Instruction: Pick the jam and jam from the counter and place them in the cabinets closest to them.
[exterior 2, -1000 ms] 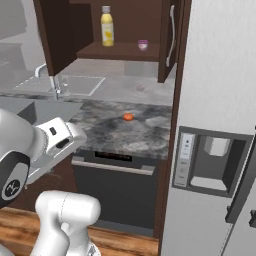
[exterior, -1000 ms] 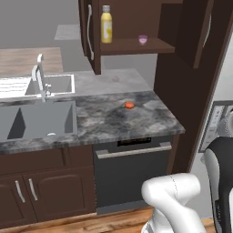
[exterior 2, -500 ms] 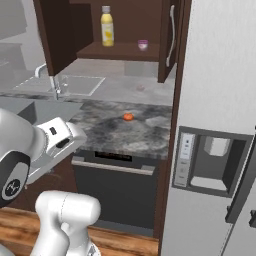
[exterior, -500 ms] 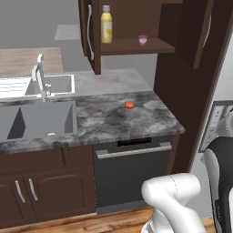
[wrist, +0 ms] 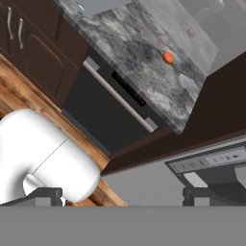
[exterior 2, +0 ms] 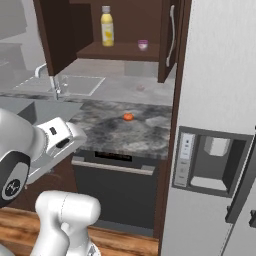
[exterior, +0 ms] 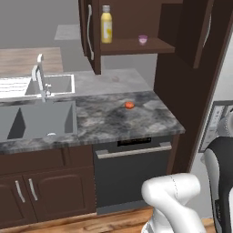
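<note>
A small pinkish-purple jam jar [exterior: 143, 39] [exterior 2: 143, 45] stands on the brown shelf of the open upper cabinet [exterior: 132, 46] [exterior 2: 120, 51], to the right of a yellow bottle [exterior: 106, 25] [exterior 2: 106, 26]. Both cabinet doors, with long silver handles, stand open. My gripper [wrist: 129, 197] is open with nothing between its fingertips [wrist: 48, 194]. It hangs high in front of the counter, well above the countertop, and looks toward the dishwasher and the counter edge.
A flattish orange-red round fruit [exterior: 129, 105] [exterior 2: 128, 117] [wrist: 167, 57] lies on the grey marbled counter [exterior: 113, 123]. A sink [exterior: 41, 119] with a faucet [exterior: 40, 78] is at the left. A dishwasher [exterior: 132, 175] sits below, a fridge [exterior 2: 215, 150] at the right.
</note>
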